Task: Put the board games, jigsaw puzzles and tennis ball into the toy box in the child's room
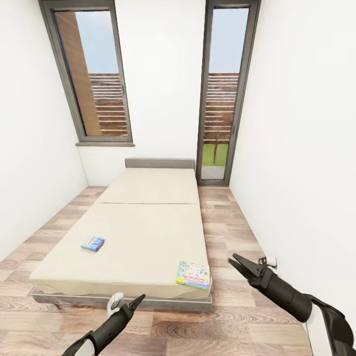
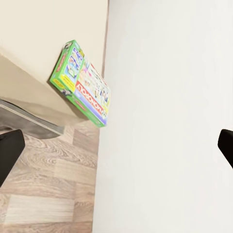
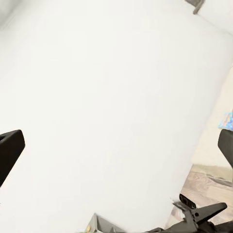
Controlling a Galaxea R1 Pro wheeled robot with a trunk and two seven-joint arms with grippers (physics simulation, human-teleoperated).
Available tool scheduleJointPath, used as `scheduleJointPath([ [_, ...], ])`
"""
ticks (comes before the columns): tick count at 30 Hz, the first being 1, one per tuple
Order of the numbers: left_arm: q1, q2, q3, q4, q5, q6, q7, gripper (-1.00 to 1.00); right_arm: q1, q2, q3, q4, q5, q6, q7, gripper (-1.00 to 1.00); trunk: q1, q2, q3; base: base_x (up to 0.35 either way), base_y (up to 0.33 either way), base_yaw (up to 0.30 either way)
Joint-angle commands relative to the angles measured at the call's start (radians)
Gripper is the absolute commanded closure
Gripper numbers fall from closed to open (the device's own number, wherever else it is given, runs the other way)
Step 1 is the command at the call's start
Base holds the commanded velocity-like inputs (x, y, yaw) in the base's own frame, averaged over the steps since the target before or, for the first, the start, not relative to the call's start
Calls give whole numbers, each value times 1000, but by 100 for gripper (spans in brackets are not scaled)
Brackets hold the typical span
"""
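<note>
Two board games lie on the beige bed (image 1: pixel 148 222). The green-edged Monopoly box (image 1: pixel 193 275) rests at the near right corner, slightly over the edge, and is also seen in the left wrist view (image 2: pixel 82 85). The small blue box (image 1: pixel 92 243) lies near the left side, with a sliver of it (image 3: pixel 228 119) showing past the wall. My left gripper (image 1: pixel 129 304) is open, low in front of the bed's foot. My right gripper (image 1: pixel 236 263) is open, just right of the Monopoly corner. The table, toy box, jigsaw puzzles and tennis ball are out of view.
White walls close in on both sides. A strip of wood floor (image 1: pixel 222 232) runs between the bed and the right wall. Two tall dark-framed windows (image 1: pixel 94 74) stand behind the grey headboard (image 1: pixel 159 163). A small white fitting (image 1: pixel 270 261) sits on my right gripper.
</note>
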Motion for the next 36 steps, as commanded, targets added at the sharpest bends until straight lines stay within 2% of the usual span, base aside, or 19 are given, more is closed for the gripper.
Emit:
scheduleJointPath([
  [1, -1, 0, 6, 2, -1, 10, -4, -100, -1, 2, 2, -1, -18, 4, 3, -100, 4, -8, -4, 0, 0, 0],
  [3, -1, 0, 6, 8, -1, 10, -4, -100, -1, 4, 12, -1, -46, 4, 2, -100, 12, -22, -11, 0, 0, 0],
  [6, -1, 0, 6, 15, -2, 9, -4, -100, -1, 5, 36, 3, -63, 4, -5, -100, 23, -43, -20, 0, 0, 0],
  [11, -1, 1, 5, 21, -3, 9, -4, -100, -1, 3, 71, 9, -65, 4, -57, -100, 42, -78, -36, 0, 0, 0],
  [17, -1, 0, 4, 23, -3, 8, -4, -100, -1, 2, 79, 10, -68, 4, -89, -100, 65, -120, -55, 0, 0, 0],
  [24, -1, -8, 4, 28, -3, -2, -4, -100, -1, 0, 73, 11, -70, 4, -98, -100, 92, -169, -76, 0, 0, 0],
  [36, 1, -50, 3, 30, -7, -59, 3, -100, 0, -1, 22, 12, -63, 4, -101, -100, 138, -253, -114, 0, 0, 0],
])
